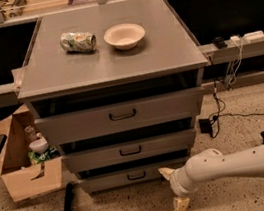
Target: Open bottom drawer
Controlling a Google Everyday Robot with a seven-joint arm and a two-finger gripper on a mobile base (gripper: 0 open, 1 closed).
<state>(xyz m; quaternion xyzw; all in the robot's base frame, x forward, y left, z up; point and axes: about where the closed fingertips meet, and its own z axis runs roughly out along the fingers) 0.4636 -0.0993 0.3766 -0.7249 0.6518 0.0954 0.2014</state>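
Note:
The bottom drawer [110, 181] is the lowest and narrowest grey front of the cabinet, with a small dark bar handle [136, 176] at its centre. It looks closed, flush under the middle drawer [130, 151]. My gripper [173, 189] is on the end of the white arm that reaches in from the right, low near the floor. It sits just right of the bottom drawer's handle and slightly in front of the panel. Its two tan fingers [181, 206] are spread apart, one up near the drawer's front and one down by the floor. It holds nothing.
The top drawer [121, 115] is the tallest front. On the cabinet top [108, 56] lie a crushed can [78, 41] and a white bowl [124, 35]. An open cardboard box [28, 166] stands at the left. Cables and a plug [205, 126] lie at the right on the speckled floor.

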